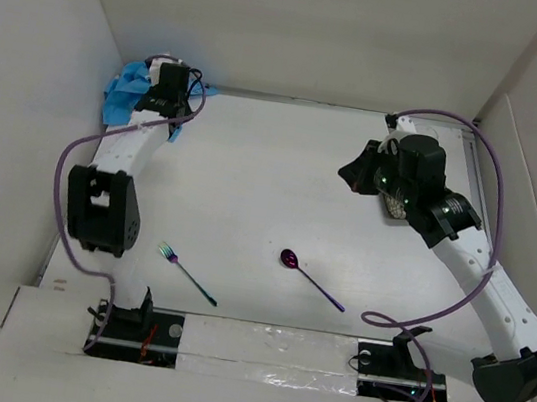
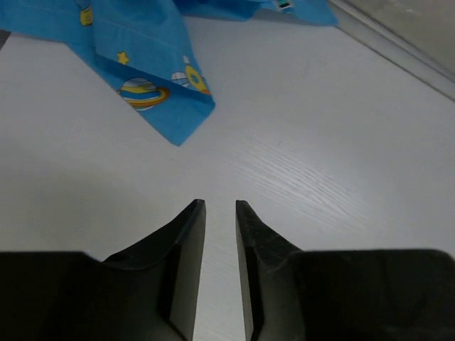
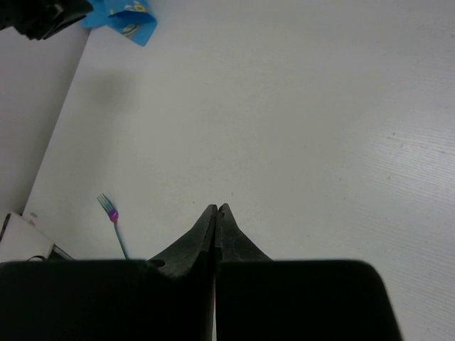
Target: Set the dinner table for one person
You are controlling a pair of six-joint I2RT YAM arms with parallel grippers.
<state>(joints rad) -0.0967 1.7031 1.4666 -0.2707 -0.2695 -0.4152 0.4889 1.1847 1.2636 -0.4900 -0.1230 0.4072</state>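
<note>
White matte counter filling the floor of the scene, walled on the left, far and right sides, everything else sitting on it.

Far left corner: blue cartoon-print placemat, rumpled, bunched against the left wall. Left pincer right there beside it, arm stretched up along the left side. From the left wrist view, fingertips just a narrow gap apart, nothing between them, bare counter showing through the slit. Folded corner of the placemat ahead and to the left of the tips, planets and stars printed on it, not touching the fingers.

Over on the right: right pincer out over the far right part of the counter, pointing left. Right wrist view says pressed fully together, tips meeting, gripping nothing, open white counter beneath.

Near side now: iridescent fork lying flat, near left, tines toward the far left, handle angled toward the near edge. Same fork seen small from the right wrist, tines purple-tinted. Spoon near the centre, purple bowl toward the far left, handle running toward the near right. Fork and spoon well apart, both well clear of either pincer. Placemat again, a blue scrap at the top left of the right wrist view.
</note>
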